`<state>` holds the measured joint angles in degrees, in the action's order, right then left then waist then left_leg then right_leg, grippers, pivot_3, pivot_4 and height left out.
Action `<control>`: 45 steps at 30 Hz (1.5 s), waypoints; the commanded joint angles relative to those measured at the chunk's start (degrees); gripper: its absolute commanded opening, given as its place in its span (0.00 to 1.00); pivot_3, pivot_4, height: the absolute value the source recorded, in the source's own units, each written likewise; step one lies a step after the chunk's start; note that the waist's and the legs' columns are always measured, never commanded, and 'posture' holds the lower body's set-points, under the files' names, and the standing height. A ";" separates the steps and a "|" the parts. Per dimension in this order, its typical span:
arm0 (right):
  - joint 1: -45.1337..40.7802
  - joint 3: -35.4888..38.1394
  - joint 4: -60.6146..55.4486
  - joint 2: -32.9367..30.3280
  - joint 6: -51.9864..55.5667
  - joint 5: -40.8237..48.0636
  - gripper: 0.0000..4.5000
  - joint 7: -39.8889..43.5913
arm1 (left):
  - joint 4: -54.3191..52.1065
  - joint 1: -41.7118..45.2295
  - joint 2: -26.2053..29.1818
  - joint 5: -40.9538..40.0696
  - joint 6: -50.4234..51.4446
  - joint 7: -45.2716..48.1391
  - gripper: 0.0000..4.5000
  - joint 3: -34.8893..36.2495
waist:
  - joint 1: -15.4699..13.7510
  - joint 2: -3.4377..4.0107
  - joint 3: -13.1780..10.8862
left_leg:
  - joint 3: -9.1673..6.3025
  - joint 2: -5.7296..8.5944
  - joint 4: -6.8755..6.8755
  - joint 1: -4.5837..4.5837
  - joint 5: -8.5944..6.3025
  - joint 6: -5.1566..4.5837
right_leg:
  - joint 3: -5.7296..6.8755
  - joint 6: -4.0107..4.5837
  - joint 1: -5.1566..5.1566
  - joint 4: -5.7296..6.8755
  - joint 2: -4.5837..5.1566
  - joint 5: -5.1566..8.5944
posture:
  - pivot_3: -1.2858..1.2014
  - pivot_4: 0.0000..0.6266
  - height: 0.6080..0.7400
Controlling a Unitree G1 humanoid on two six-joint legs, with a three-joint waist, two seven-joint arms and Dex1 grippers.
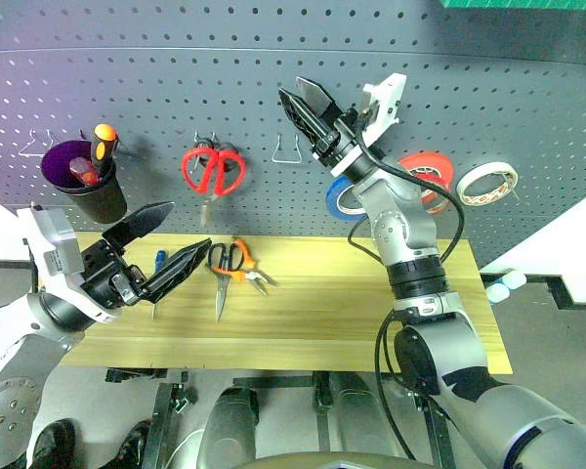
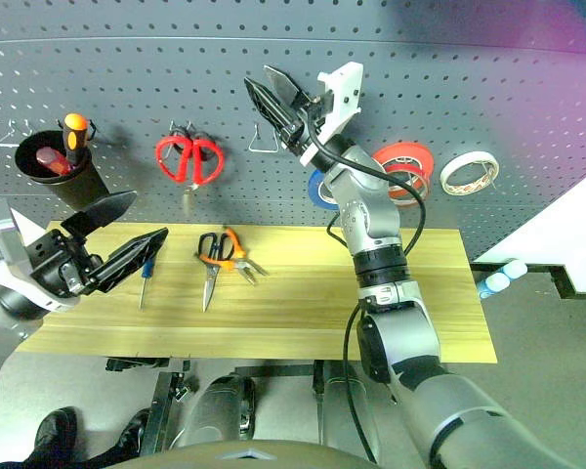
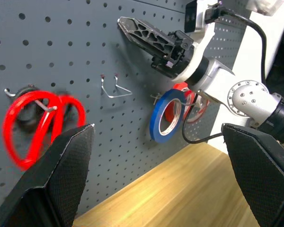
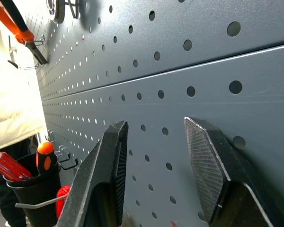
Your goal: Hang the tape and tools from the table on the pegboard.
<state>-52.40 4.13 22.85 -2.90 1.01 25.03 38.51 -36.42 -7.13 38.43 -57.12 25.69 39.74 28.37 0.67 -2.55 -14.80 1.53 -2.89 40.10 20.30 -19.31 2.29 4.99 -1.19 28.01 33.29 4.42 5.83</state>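
Observation:
The blue tape (image 1: pixel 338 198) hangs on a hook of the dark pegboard (image 1: pixel 176 88), just below my right wrist. My right gripper (image 1: pixel 291 88) is raised close to the board above an empty wire hook (image 1: pixel 291 149), open with nothing between its fingers (image 4: pixel 206 165). On the wooden table (image 1: pixel 371 313) lie the black-handled scissors (image 1: pixel 219 283), the black-and-orange pliers (image 1: pixel 246 269) touching them, and the small blue-handled screwdriver (image 1: pixel 160 261). My left gripper (image 1: pixel 189 225) hovers open and empty over the table's left part, near the screwdriver.
Red-handled scissors (image 1: pixel 213 168) hang left of the empty hook. A black cup (image 1: pixel 83 186) holding an orange-handled screwdriver hangs at the far left. A red-orange roll (image 1: pixel 425 176) and a white roll (image 1: pixel 486 183) hang right of the blue tape.

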 commanded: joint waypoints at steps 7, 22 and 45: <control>0.16 1.54 -3.80 -0.18 1.28 1.31 0.44 -1.26 | -0.60 0.53 1.08 -0.90 -0.04 0.04 1.00 1.39 | 0.03 0.02 -0.01 | -0.01 0.00 0.00 0.01 0.00 0.00 | 0.00 0.01 0.00 -0.03 0.00 0.01 | 0.53 0.29 0.95; 7.12 -1.20 -19.82 -2.60 9.83 4.09 0.44 -0.11 | -1.41 -1.08 1.58 -2.30 0.97 -0.20 1.00 1.77 | 0.03 0.28 -0.17 | -0.06 0.00 -0.09 -0.01 -0.01 0.00 | 0.01 0.15 0.20 -0.09 -0.01 0.16 | 0.53 0.36 0.95; 27.81 -15.23 -36.91 -16.03 15.55 1.84 0.44 13.83 | -2.89 -3.88 2.60 -4.63 2.78 -0.71 1.00 2.98 | 0.31 0.81 -1.55 | -0.15 0.00 -0.25 0.13 -0.04 0.00 | 0.01 0.09 0.51 -0.35 -0.04 0.32 | 0.53 0.47 0.95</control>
<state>-25.28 -8.85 -14.14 -18.25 19.86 29.76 50.96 -37.24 -10.73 40.48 -60.45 28.54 39.31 29.75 0.98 -1.74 -16.35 1.39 -2.89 39.83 20.45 -19.35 2.29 5.00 -1.10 28.54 32.93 4.38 6.16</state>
